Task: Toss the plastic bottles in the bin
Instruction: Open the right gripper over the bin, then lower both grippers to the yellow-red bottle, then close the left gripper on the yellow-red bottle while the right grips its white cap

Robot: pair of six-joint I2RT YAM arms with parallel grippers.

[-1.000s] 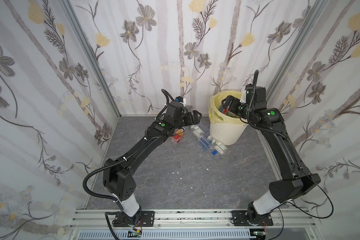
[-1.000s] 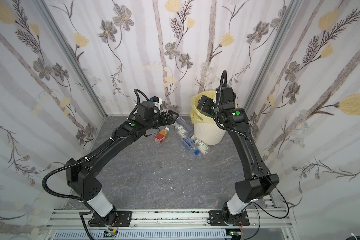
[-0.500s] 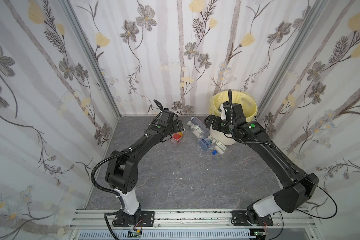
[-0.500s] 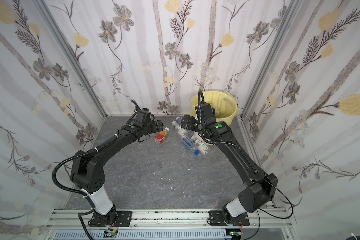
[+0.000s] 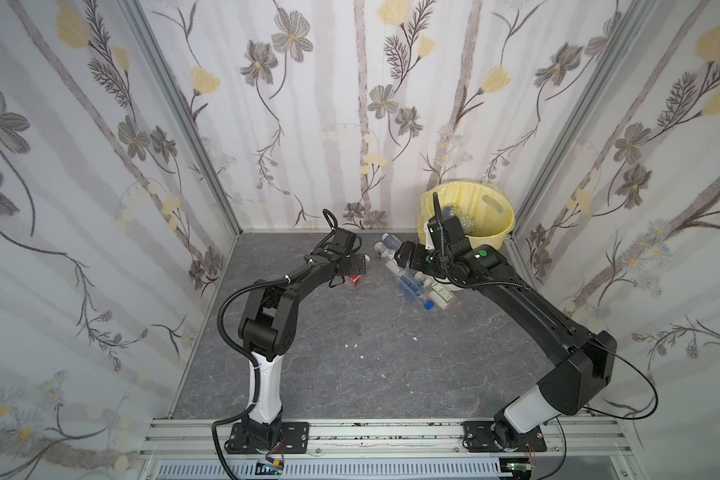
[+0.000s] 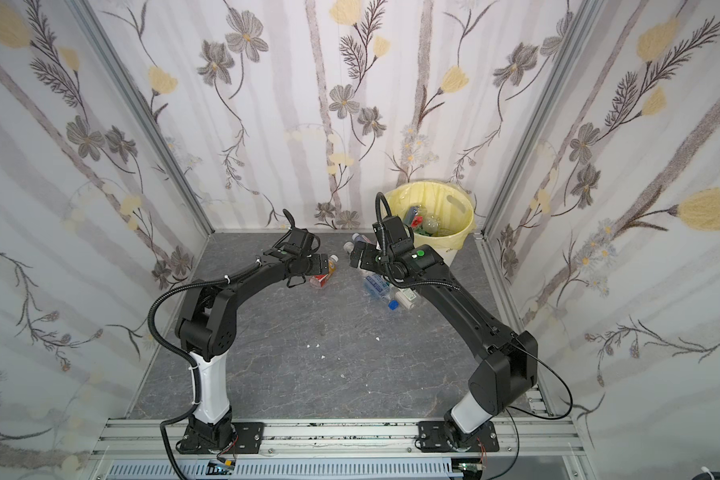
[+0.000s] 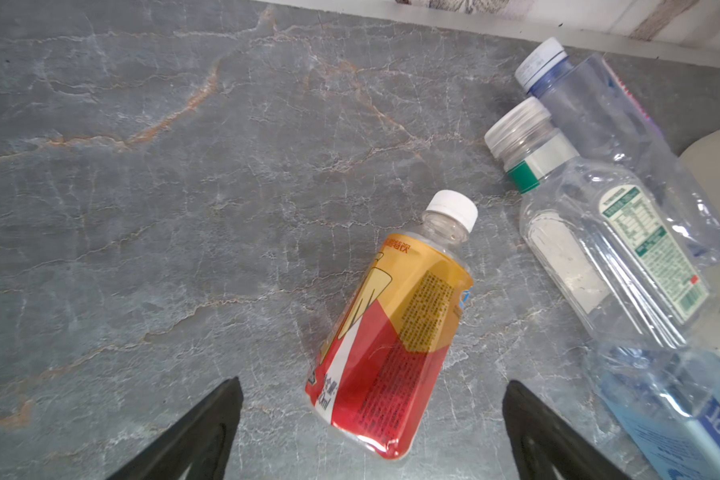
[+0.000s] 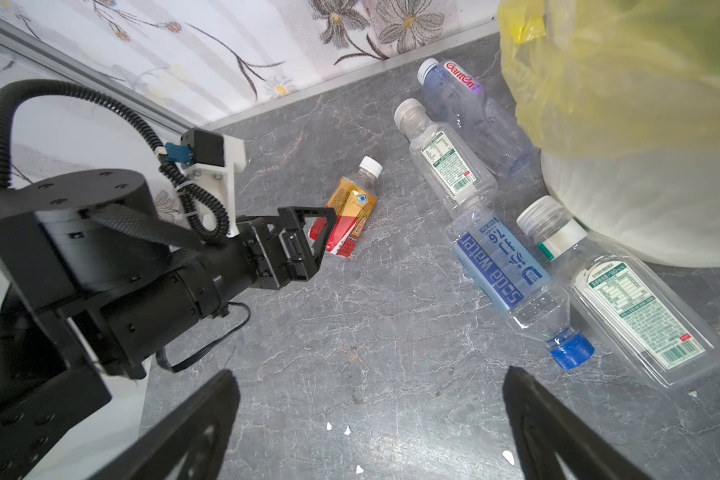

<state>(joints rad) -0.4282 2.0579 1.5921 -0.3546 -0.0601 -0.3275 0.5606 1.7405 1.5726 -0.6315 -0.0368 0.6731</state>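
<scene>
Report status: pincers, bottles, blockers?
Left pincer open at orange-red bottle, no grip. Right pincer open, empty, over floor. Four clear bottles lying beside bin. Nothing in the way.

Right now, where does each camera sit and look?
Both top views: high above the base rail, looking down on the left arm, right arm, bin and bottles.
Left wrist: on the left arm, looking down at the orange-red bottle, framed by the open left pincer.
Right wrist: on the right arm, facing the soda water bottle; open right pincer shows.
Shared: both wrist views show the orange-red bottle.
</scene>
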